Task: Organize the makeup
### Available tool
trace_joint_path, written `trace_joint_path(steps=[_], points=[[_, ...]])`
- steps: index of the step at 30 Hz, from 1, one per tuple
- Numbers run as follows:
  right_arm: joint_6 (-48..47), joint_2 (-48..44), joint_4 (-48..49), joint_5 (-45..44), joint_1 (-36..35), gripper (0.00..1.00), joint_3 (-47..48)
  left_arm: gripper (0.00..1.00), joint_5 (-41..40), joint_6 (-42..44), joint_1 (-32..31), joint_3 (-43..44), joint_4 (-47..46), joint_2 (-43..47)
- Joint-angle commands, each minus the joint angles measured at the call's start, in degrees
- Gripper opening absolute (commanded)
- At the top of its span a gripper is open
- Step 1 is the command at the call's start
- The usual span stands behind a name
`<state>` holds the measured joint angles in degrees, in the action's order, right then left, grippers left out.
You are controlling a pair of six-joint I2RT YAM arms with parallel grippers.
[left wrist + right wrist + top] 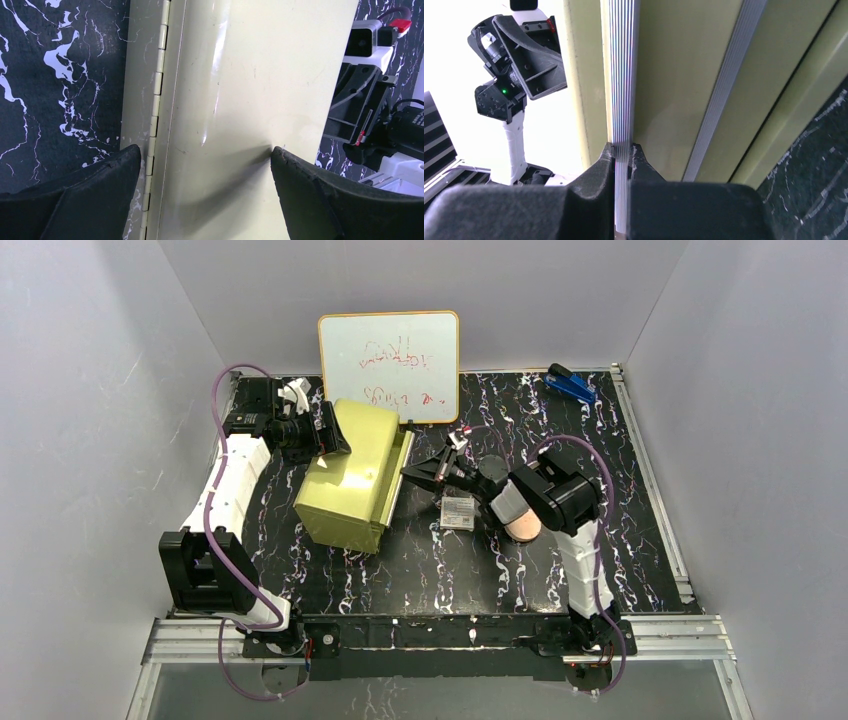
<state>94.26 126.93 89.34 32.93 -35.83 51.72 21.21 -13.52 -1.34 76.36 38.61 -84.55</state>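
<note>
A yellow-green case (350, 480) stands left of centre, its front drawer pulled slightly out from the body. My right gripper (414, 472) is shut on the drawer's ribbed silver rim (623, 75), which is pinched between its fingertips (623, 150). My left gripper (335, 440) is open over the lid's back, its jaws wide apart (205, 165) beside the hinge (157, 90). A small whitish printed packet (458, 512) lies on the table right of the case. A pinkish-tan disc (522, 528) shows partly under my right arm. The stick and the other disc are not clearly seen.
A whiteboard (390, 365) leans on the back wall behind the case. A blue stapler-like object (570, 384) lies at the back right. The table is black marble-patterned (640, 500) with a metal rail along its edges. Grey walls close in on both sides.
</note>
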Motion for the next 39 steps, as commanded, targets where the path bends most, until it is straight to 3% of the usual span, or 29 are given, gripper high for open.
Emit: trace_joint_path(steps=[1, 14, 22, 24, 25, 27, 30, 34, 36, 39], points=[[-2.75, -2.84, 14.79, 3.75, 2.07, 0.01, -4.59, 0.99, -4.56, 1.94, 0.11, -1.12, 2.92, -0.34], [-7.70, -10.22, 14.54, 8.08, 8.97, 0.01, -21.91, 0.98, -5.97, 2.37, 0.11, -1.21, 3.39, -0.69], [-13.63, -15.69, 6.19, 10.99, 12.20, 0.01, -26.05, 0.98, -5.94, 2.52, 0.11, -0.92, 3.63, -0.64], [-15.83, -18.32, 1.70, 13.26, 13.36, 0.31, -25.91, 0.98, -6.08, 2.60, 0.11, -0.82, 3.77, -0.40], [-17.89, -20.56, -2.64, 13.93, 13.83, 0.43, -25.77, 0.98, -6.14, 2.62, 0.11, -0.83, 3.76, -0.31], [-25.83, -27.08, -17.80, 13.64, 14.42, 0.56, -24.45, 0.98, -6.30, 2.70, 0.11, -0.89, 3.81, -0.11], [-45.82, -41.35, -54.34, 6.07, 14.32, 0.67, -17.33, 0.99, -6.26, 2.71, 0.11, -1.03, 3.76, -0.09], [-62.06, -51.67, -84.14, -7.35, 14.38, 0.68, -6.57, 0.98, -5.32, 2.63, 0.12, -0.73, 3.67, -0.23], [-66.09, -54.25, -98.98, -14.08, 14.31, 0.68, -1.14, 0.98, -5.09, 2.62, 0.11, -0.39, 3.67, -0.27], [-68.51, -56.35, -113.29, -25.29, 14.38, 0.66, 4.19, 0.98, -4.98, 2.62, 0.11, -0.25, 3.67, -0.01]])
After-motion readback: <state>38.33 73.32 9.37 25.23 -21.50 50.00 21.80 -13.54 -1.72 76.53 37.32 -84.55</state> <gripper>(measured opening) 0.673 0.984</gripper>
